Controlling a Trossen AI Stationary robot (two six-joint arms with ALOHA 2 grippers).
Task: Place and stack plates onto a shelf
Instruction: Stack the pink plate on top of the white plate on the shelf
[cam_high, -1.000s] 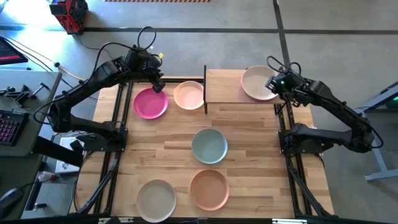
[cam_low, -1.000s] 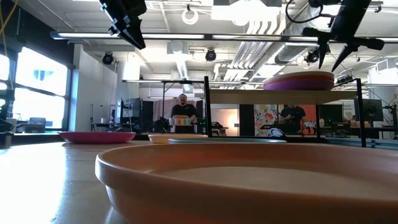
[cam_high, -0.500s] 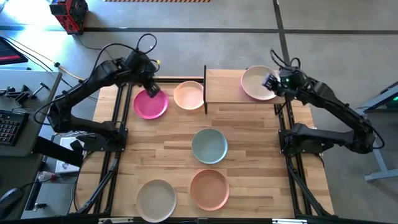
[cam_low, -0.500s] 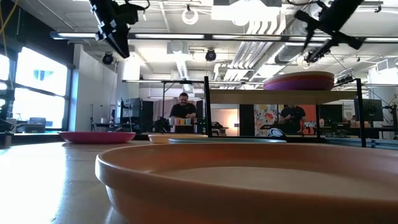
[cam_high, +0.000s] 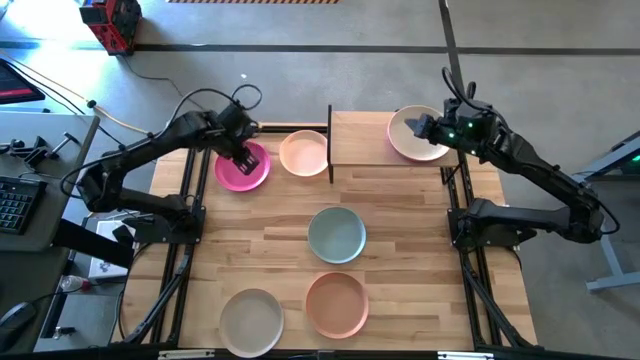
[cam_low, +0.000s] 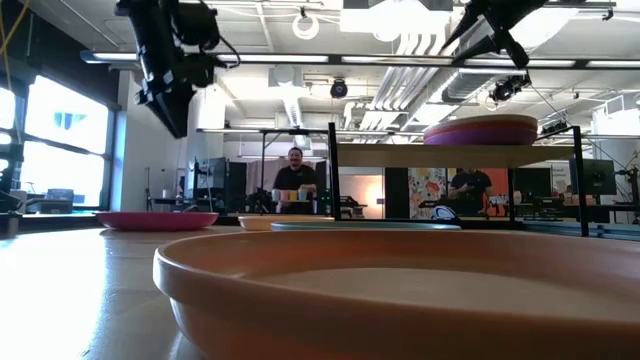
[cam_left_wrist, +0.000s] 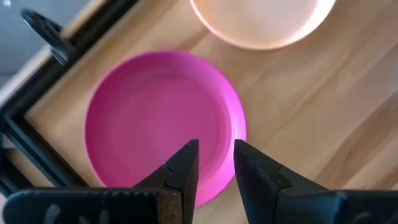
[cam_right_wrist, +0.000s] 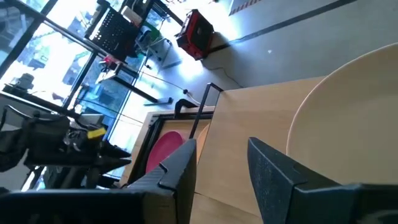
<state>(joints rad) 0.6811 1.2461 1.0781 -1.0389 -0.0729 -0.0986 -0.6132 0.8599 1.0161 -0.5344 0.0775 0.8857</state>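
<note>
While hovering over the magenta plate (cam_left_wrist: 163, 124), the left gripper (cam_left_wrist: 214, 163) is holding its fingers slightly apart. Right gripper (cam_right_wrist: 221, 165), fingers parted and empty, is hanging above the shelf (cam_high: 360, 140) beside the beige plate (cam_high: 412, 133).

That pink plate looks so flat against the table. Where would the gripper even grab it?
Probably at the rim. The magenta plate lies flat, but its low raised edge gives one finger the inside wall and the other the outside. The left gripper hangs open above the edge facing the open tabletop, so coming straight down there looks best; the table frame crowds the far side.

Overhead looking down, low table-level, both sharing magenta plate (cam_high: 242, 166)
</note>
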